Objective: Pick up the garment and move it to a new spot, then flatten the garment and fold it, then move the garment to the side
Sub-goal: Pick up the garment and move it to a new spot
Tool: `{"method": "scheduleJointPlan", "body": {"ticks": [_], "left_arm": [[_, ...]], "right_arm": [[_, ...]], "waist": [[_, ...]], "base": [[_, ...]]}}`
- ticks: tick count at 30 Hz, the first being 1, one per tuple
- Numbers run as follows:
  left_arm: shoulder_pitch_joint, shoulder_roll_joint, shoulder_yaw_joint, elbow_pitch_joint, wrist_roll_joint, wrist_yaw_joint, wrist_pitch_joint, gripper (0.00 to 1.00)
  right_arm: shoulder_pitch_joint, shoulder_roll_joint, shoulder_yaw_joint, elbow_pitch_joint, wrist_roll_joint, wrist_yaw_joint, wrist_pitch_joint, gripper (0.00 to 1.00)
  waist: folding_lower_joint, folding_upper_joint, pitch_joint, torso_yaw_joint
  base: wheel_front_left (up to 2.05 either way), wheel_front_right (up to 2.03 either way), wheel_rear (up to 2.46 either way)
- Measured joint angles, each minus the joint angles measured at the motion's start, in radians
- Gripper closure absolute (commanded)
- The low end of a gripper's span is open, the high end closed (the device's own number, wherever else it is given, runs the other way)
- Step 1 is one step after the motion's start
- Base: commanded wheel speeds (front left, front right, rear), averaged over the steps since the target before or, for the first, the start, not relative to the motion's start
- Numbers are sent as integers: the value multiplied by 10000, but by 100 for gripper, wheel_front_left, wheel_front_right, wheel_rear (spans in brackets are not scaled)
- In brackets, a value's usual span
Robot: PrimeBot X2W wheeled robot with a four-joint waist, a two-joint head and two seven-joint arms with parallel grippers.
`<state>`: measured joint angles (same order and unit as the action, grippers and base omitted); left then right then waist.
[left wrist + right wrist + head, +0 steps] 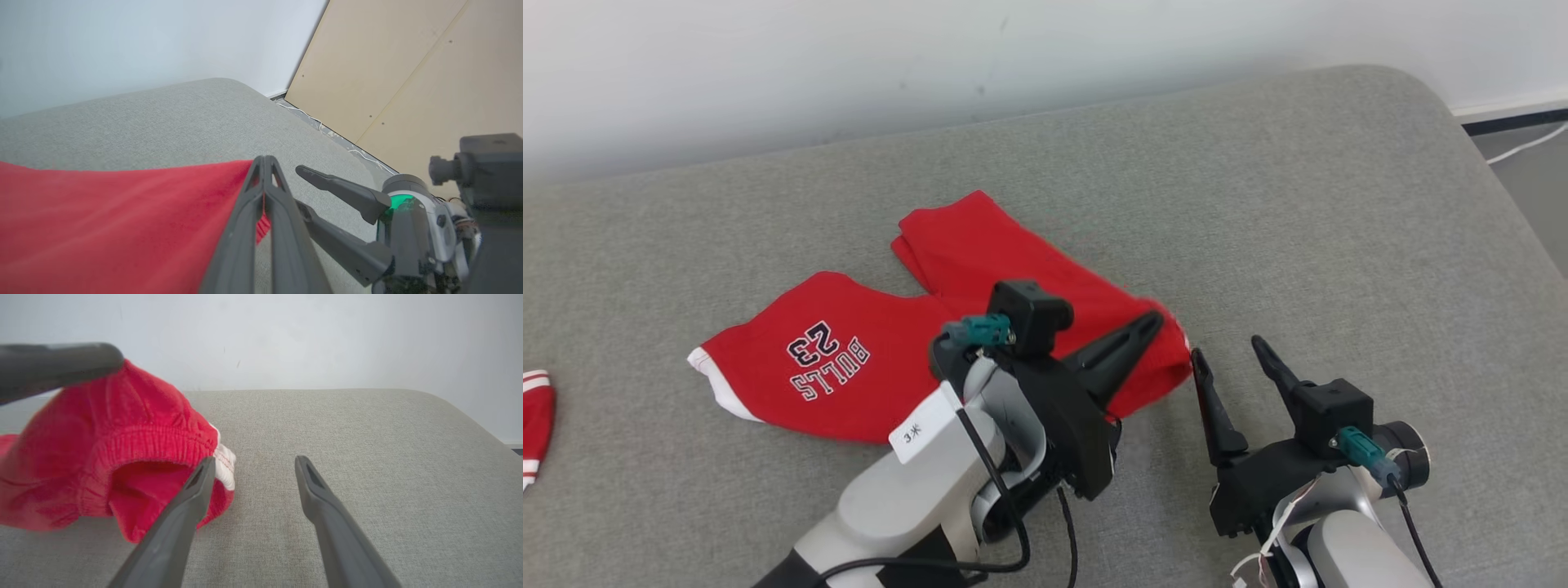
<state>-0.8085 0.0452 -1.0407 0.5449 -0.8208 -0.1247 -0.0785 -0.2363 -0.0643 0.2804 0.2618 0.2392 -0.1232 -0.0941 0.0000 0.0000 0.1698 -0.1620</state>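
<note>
A red garment (pixel 849 367), a pair of shorts printed "BULLS 23" with white trim, lies spread on the grey cushion (pixel 1298 204). My left gripper (pixel 1152 322) is shut on its right end near the elastic waistband, which stands bunched up a little off the cushion. From the left wrist, red cloth (pixel 102 224) shows pinched between the closed fingers (pixel 264 163). My right gripper (pixel 1229 351) stands open just right of the waistband with nothing in it. In the right wrist view its left finger (pixel 192 498) overlaps the gathered waistband (pixel 135 441); I cannot tell whether they touch.
Another red and white piece of cloth (pixel 535 425) lies at the cushion's far left edge. A white wall runs behind the cushion. Floor with a white cable (pixel 1527 143) lies past the right edge, and a beige panel (pixel 408 61) stands there.
</note>
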Motion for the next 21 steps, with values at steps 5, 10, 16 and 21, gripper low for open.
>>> {"method": "scheduleJointPlan", "body": {"ticks": [5, 10, 16, 21], "left_arm": [[39, 0, -556, -46, -157, 6, -13, 0], [-68, -2, -573, -44, -267, 4, -238, 0], [-192, 40, -96, 525, -180, 182, -803, 0], [-51, 867, 104, 888, 155, 823, -1304, 0]], "right_arm": [[12, 4, -274, 13, 69, -2, -123, 0], [10, 10, -291, 221, 73, -2, -211, 0], [33, 21, -201, 326, 426, 10, -305, 0], [418, 27, -132, 366, 662, 171, -385, 0]], "waist": [[1, 1, 47, -62], [1, 0, -16, 108], [1, 0, -253, 356], [0, 0, -469, 612]], "base": [[0, 0, 0], [0, 0, 0], [0, 0, 0], [0, 0, 0]]}}
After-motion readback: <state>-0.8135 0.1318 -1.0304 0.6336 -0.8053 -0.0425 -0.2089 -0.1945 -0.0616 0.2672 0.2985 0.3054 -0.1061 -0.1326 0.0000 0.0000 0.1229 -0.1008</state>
